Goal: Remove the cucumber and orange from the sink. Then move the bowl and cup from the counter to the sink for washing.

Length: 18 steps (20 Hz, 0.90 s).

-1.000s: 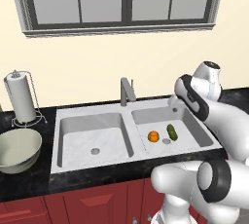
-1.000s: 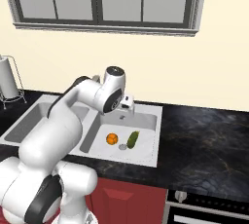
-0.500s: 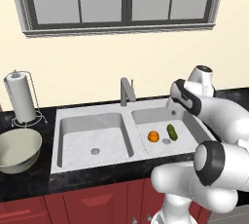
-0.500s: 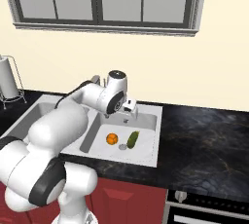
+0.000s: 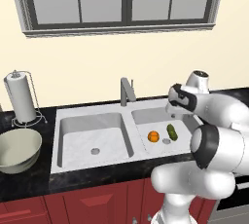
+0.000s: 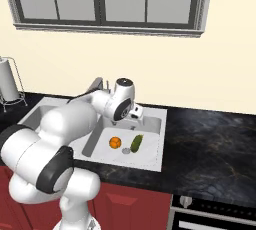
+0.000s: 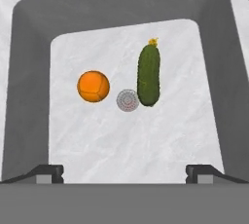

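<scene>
The wide light-grey marbled double sink holds, in its right basin, the short dark-green cucumber and the round bright-orange fruit — either side of the drain. The two-finger gripper hovers above — fingers spread wide, empty.

Open basin floor below drain

Bright orange orange, dark-green cucumber, light-grey marbled sink, black speckled counter, dark red cabinets, seemingly pale greenish-beige bowl.
</scene>
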Tool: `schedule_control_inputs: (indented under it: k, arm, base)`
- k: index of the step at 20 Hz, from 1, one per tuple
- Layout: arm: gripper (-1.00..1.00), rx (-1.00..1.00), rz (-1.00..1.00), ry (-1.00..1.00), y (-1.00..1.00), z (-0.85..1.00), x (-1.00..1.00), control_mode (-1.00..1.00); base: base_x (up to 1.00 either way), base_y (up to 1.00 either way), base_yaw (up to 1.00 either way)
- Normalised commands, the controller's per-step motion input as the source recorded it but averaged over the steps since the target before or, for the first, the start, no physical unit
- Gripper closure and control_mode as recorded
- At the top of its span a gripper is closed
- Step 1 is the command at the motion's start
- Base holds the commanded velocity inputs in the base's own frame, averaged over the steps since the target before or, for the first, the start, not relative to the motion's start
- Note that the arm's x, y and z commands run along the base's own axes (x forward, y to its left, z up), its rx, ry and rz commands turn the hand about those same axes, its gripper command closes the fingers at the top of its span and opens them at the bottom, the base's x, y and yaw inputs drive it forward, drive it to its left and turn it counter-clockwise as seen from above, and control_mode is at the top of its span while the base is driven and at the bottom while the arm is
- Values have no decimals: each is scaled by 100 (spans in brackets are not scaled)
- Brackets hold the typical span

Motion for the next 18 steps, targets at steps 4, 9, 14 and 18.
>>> schedule_control_inputs:
  k: [4, 9, 14, 18]
  arm:
    - [-100, -1, 0, 0, -10, -26, 20, -100]
    - [-100, -5, 0, 0, -8, -23, 21, -100]
    - [-100, -3, 0, 0, -7, -23, 19, -100]
    - [-100, 0, 0, 0, -5, -24, 20, -100]
  base:
    - [0, 0, 0]
    - [0, 0, 0]
    - [0, 0, 0]
    - [0, 0, 0]
